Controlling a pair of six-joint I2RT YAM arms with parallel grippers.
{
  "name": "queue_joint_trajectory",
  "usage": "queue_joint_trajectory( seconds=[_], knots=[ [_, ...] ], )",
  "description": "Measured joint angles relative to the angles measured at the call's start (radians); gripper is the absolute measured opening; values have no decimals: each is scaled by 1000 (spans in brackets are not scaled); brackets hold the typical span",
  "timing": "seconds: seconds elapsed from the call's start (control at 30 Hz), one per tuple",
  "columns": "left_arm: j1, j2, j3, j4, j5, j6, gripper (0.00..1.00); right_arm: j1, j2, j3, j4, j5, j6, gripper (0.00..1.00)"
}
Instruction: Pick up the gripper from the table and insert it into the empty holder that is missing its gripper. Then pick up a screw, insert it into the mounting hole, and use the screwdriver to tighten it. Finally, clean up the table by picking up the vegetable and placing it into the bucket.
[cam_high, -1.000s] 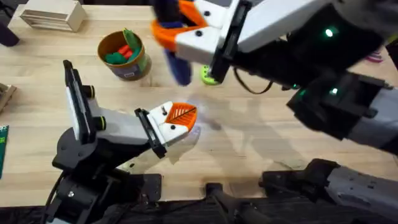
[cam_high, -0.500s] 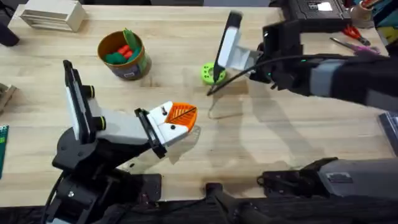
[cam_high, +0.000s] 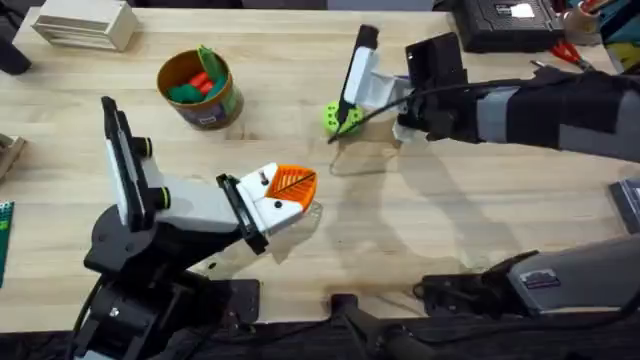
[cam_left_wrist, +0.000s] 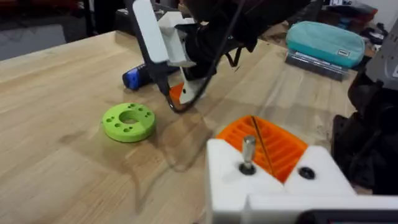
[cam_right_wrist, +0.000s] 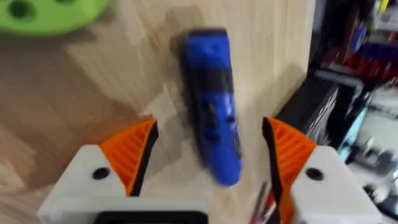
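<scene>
Between the wide-open pads of the right gripper (cam_right_wrist: 208, 168) lies the blue screwdriver (cam_right_wrist: 214, 127), its long axis running lengthwise down the gap, untouched.

Even, fairly bright light from above falls on the pale wooden tabletop (cam_high: 480, 240), where the arms cast soft, diffuse grey shadows without hard edges or strong glare. The right wrist view is smeared, the blue screwdriver (cam_right_wrist: 214, 134) and green ring (cam_right_wrist: 50, 14) blurred, while the overhead view stays mostly sharp.
</scene>
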Motion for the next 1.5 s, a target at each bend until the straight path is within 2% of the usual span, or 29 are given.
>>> queue_joint_trajectory(
  seconds=[0.03,0.2,0.23,0.27,0.4,0.43,0.47,0.63,0.73,0.8,0.87,1.0,1.07,1.2,1.3,1.5],
  knots=[
    [0,0,0,0,0,0,4,17,-27,-5,-33,-11,162,984],
    [0,0,0,0,0,0,5,46,-130,-15,-90,-32,362,984],
    [0,0,0,0,0,6,77,49,-163,-15,-103,-34,407,984],
    [0,0,0,0,0,2,219,50,-191,-15,-113,-35,444,984],
    [0,0,0,0,0,3,857,54,-313,-15,-164,-52,612,985],
    [0,0,0,0,0,0,949,54,-342,-15,-177,-67,652,984],
    [0,0,0,0,0,0,976,54,-366,-15,-184,-86,686,985],
    [0,0,0,6,-8,3,986,54,-461,-15,-182,-205,800,987],
    [0,0,-1,47,-26,6,986,54,-481,-15,-182,-248,827,987],
    [0,0,17,19,-57,10,986,55,-481,-15,-184,-267,838,987],
    [0,1,67,-88,-114,12,986,55,-481,-15,-186,-276,845,987],
    [0,71,284,-390,-291,10,987,55,-481,-15,-186,-289,852,987],
    [0,150,435,-566,-397,9,987,55,-481,-15,-186,-291,853,985],
    [0,342,662,-818,-574,6,987,55,-481,-15,-186,-294,856,986],
    [0,514,749,-888,-671,13,987,55,-481,-15,-186,-294,856,986],
    [0,793,771,-929,-748,63,987,55,-481,-15,-186,-294,856,987]
  ],
)
